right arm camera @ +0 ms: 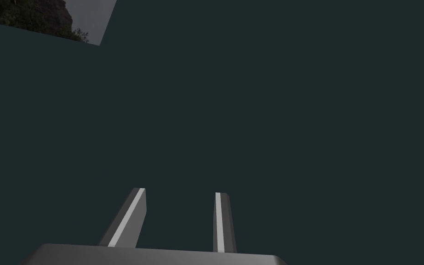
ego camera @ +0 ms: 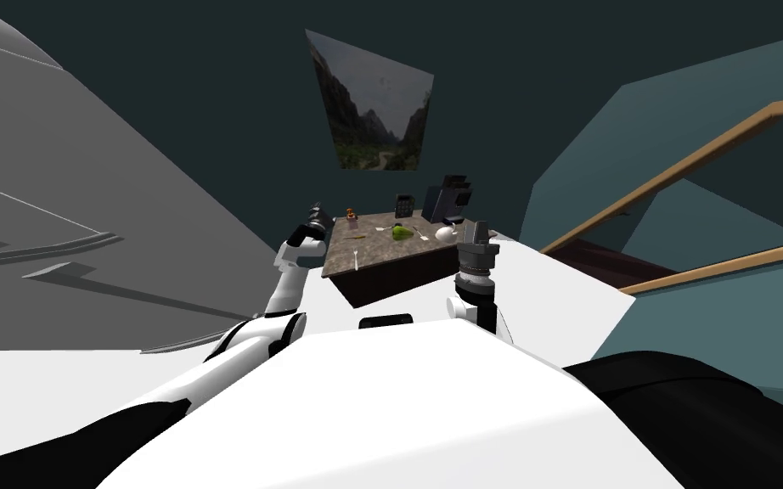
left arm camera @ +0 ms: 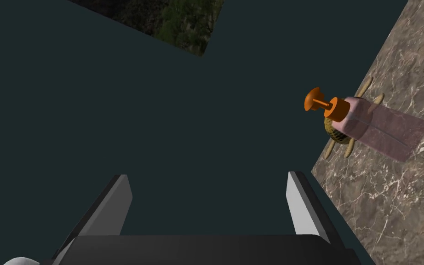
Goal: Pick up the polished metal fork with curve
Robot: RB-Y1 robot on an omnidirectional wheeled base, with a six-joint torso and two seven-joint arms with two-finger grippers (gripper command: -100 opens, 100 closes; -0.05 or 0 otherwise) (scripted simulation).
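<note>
Left pincer wide beside bench edge; right pincer narrow.
Fork lies lengthwise away from me, bottle beyond.

Table sits dead ahead of me, backed up against the wall, with a picture hanging above it. On the table, the fork is near-left and a pump bottle is at the far-left corner. A boxy machine is far-right, with a round vessel just in front of it. The left gripper hangs off the table's left edge near the bottle, and the right gripper is by the right edge. Stair rails are off to my right.
</note>
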